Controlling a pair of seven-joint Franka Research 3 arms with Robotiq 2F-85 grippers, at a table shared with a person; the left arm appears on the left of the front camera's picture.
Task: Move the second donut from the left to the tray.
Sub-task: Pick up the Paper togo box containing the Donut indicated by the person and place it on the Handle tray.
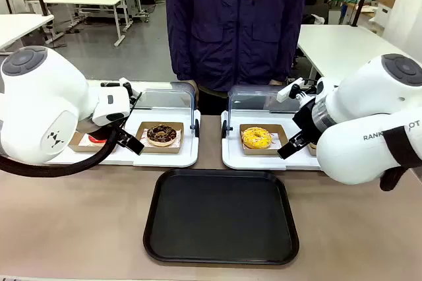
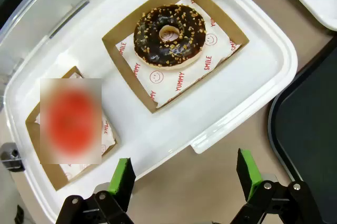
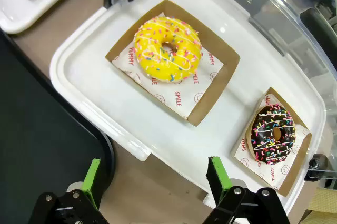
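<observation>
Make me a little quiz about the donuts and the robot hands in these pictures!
1. True or false: the chocolate donut lies on the black tray.
2. Which donut shares a white tray with the yellow donut?
A) a dark donut with colourful sprinkles
B) a plain white donut
C) a green donut
3. Fill the gap: the left gripper and the right gripper are both ____, holding nothing.

Key: 1 false, it sits in its small cardboard box; 2 A; 3 open.
</observation>
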